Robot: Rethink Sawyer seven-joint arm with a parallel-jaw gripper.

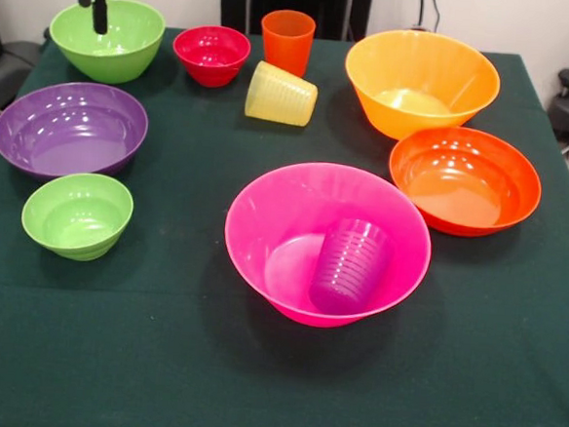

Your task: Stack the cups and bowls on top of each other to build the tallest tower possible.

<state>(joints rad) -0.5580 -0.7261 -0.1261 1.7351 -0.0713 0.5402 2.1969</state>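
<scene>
One ribbed purple cup [350,265] leans inside pink bowl [265,212].

A: Pink bowl [303,225] near centre, purple cup [350,265] tipped inside it. Nothing else nested.
B: Gripper?
A: Gripper [92,5] over medium green bowl [120,46], far corner; fingers unclear.
B: Other cups?
A: Orange cup [287,41] upright, yellow cup [281,94] on its side beside it.
</scene>
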